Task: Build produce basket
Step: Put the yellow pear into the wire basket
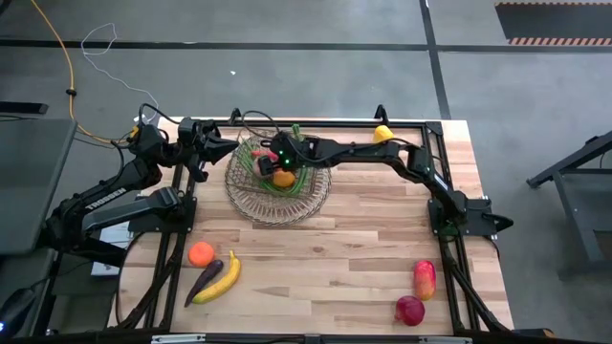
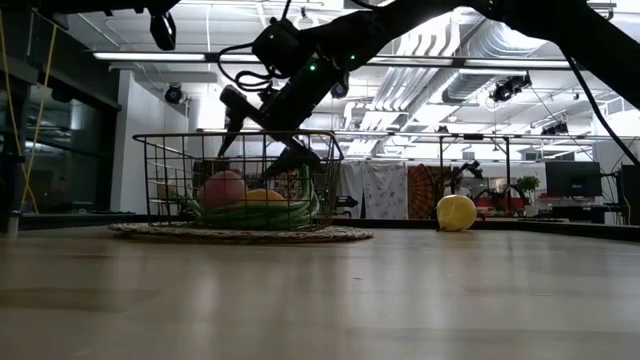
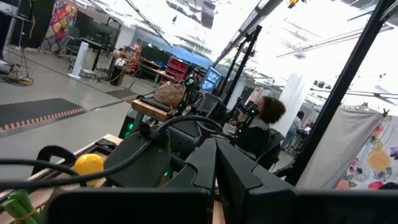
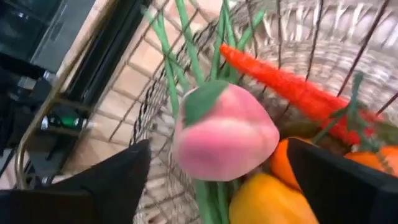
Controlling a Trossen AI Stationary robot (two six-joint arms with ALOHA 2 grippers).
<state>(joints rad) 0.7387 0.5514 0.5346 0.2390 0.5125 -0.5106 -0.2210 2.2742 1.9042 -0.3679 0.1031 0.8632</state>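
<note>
left arm: folded at the table's (image 1: pixel 363 248) far left corner; left tool (image 1: pixel 212 145) just beside the basket's left rim; its fingers are closed.

near left of table: orange (image 1: pixel 200 253), purple eggplant (image 1: pixel 205 280) and yellow banana (image 1: pixel 220 279) lying together, eggplant and banana side by side and touching, orange just beside them.

basket (image 1: pixel 256 199): rectangular wire mesh, on the far centre-left of the table, on a flat woven mat in the low view. holds long green beans (image 2: pixel 262 215), a pink peach-like fruit with a green leaf (image 4: pixel 224 134), a red-orange carrot (image 4: pixel 292 84), and orange and yellow pieces (image 4: pixel 264 202) beneath the pink fruit.

right tool (image 1: pixel 278 162): inside the basket, above the produce; fingers spread apart, one either side of the pink fruit in the right wrist view, gripping nothing; contact with the fruit cannot be told.

far edge, right of basket: yellow lemon (image 1: pixel 382 133), alone, well apart from the basket.

near right corner: a mango and a red onion, one yellow-red (image 1: pixel 425 278), one dark red (image 1: pixel 409 310), near each other.
</note>
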